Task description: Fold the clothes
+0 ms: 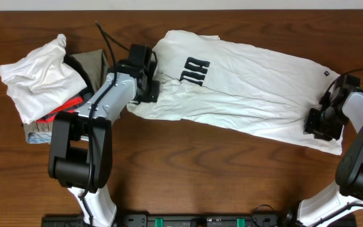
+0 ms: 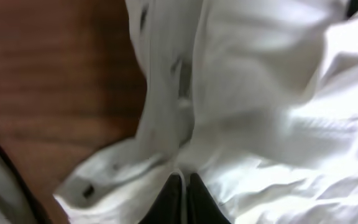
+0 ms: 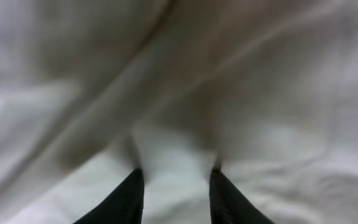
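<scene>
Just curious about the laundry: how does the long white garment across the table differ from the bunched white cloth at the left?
The long white garment lies spread out; the bunched white cloth is heaped on other clothes. The garment bears black print; the cloth shows none. Both are white and wrinkly.

Both wrist views are blurred, and the bottom edge cuts off the left fingers (image 2: 173, 205) and the right fingers (image 3: 122, 202). Overhead, the black print (image 1: 196, 71) on the clothes (image 1: 257, 88) can't be read, perhaps letters; a red garment (image 1: 67, 106) lies mostly buried under a white heap (image 1: 33, 81)
</scene>
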You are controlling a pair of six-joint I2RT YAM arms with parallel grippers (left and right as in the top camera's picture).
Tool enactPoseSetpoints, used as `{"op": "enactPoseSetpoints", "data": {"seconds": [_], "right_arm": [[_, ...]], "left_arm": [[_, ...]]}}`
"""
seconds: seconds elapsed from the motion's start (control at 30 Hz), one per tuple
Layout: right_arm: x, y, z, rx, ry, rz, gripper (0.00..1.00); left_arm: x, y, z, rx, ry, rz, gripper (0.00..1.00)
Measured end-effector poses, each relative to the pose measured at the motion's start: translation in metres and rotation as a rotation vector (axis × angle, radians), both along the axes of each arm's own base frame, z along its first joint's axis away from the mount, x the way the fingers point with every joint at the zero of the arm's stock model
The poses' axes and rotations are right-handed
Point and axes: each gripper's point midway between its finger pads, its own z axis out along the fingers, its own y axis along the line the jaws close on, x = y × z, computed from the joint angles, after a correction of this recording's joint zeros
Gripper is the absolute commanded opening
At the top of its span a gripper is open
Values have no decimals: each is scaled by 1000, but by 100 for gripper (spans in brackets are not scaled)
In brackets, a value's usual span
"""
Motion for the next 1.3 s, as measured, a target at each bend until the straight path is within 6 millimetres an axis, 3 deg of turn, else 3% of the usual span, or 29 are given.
{"op": "enactPoseSetpoints", "data": {"seconds": [0.17,0.33,0.7,0.97,1.3], "right_arm": [[20,-18,1,-89,-73,21,36],[29,-27,2,-136,-105,54,38],[21,-27,0,-140,-72,67,23],[24,-28,-2,-173,-159,57,14],[53,-65,2,-357,-312,58,9]], "left_arm": [[-13,3,-12,4,41,20,6],[-13,3,-13,2,35,23,6],[-9,2,-12,-2,20,23,6],[-12,3,-13,1,33,23,6],[-37,8,-17,7,141,104,6]]}}
